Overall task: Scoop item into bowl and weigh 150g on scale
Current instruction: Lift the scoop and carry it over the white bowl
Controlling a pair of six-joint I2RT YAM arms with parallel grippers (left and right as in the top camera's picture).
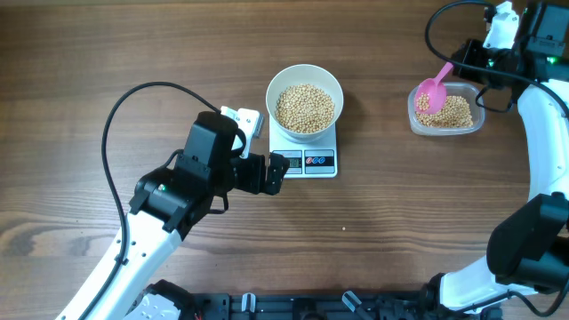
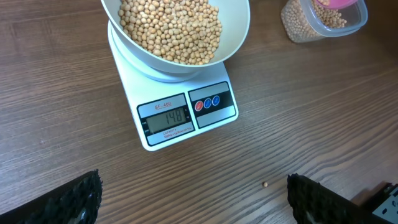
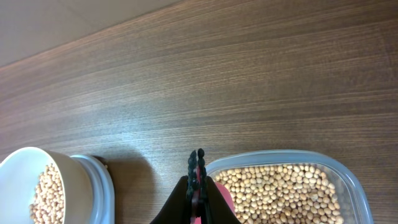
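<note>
Near the table's middle, the left gripper (image 1: 267, 171) hung wide open and empty beside the scale (image 1: 311, 162), probably so its camera could read the display. The bowl (image 1: 270, 100) of beans (image 1: 305, 107) sat on the scale. At the far right corner, the right gripper (image 3: 196, 168) was clamped on the scoop (image 1: 433, 92), poised over the tub (image 1: 446, 132).

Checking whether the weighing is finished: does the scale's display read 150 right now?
No, in the left wrist view the display on the scale under the bowl of beans reads 148.
</note>
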